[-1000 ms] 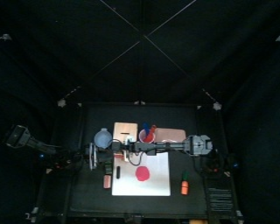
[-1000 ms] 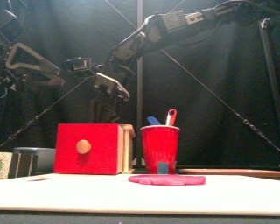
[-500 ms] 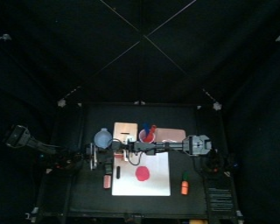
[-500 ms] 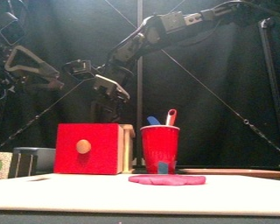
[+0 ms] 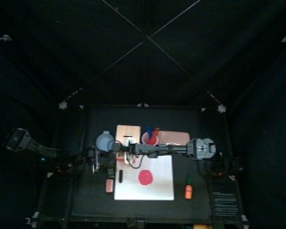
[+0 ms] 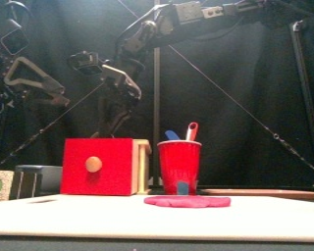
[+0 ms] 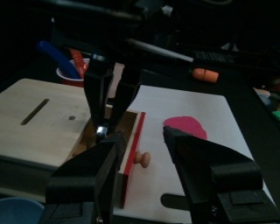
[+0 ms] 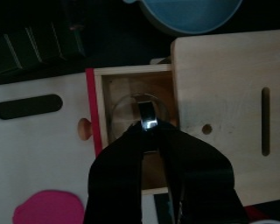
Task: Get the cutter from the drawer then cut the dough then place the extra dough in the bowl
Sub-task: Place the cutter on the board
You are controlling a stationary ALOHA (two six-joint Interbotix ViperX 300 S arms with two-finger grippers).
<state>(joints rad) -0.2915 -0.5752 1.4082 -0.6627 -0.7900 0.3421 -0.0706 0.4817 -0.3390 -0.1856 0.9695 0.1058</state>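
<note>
The drawer stands open, my right gripper pinched on the wire handle of the cutter over its hollow — my left gripper gapes wide, empty. The dough lies whole; cutting it and filling the bowl remain.

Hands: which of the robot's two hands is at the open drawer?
The right hand: it is closed on the cutter in the open drawer. The left hand hangs open, apart from the drawer, holding nothing.

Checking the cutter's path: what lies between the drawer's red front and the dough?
Only bare white board, seen in the left wrist view between the drawer front and the dough.
</note>
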